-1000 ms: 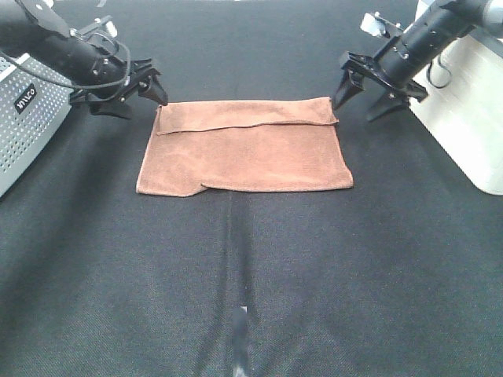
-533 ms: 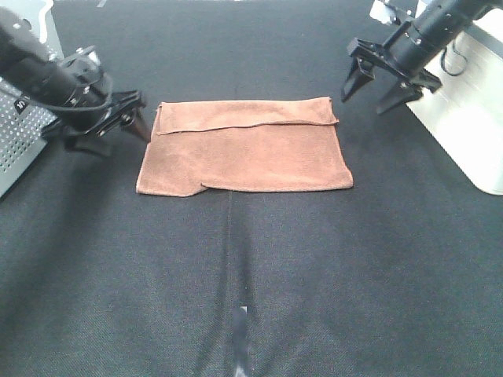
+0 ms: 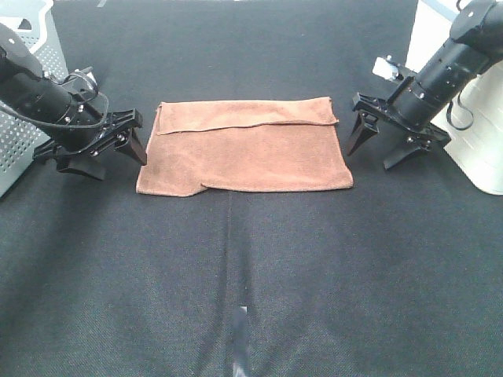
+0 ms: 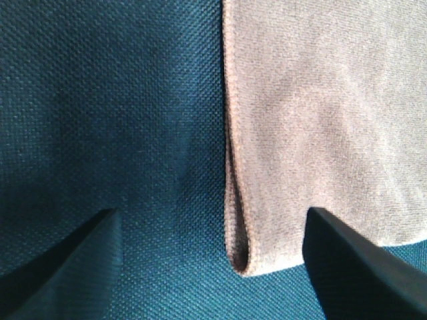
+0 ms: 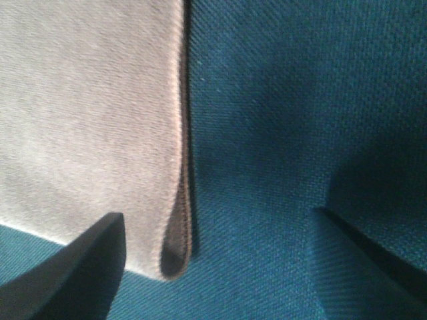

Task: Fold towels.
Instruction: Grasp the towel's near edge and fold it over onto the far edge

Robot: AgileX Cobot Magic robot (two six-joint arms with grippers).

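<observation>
One black table (image 3: 251, 275), the biggest thing here, with wide bare room across the whole near half and a narrower bare band behind the cloth. At its left side a grey perforated box (image 3: 12, 157), at its right a white box (image 3: 479, 157), both well apart from the cloth.

Next in size, the towel (image 3: 245, 149). Lies flat at the far middle of the table, folded, with a narrow flap turned down along the far edge and a small step in the near edge towards the left corner. Side edges straight, each with bare table beside it.

Just beside the left edge, the left gripper (image 3: 119, 166), low over the table, jaws spread wide and holding nothing. Just beside the right edge, the right gripper (image 3: 368, 159), likewise low, jaws wide apart and holding nothing.

In each wrist view, the towel's side edge beside the two fingers, doubled, its layers joined in a rounded loop at the corner. Cannot tell whether any fingertip touches the cloth.
</observation>
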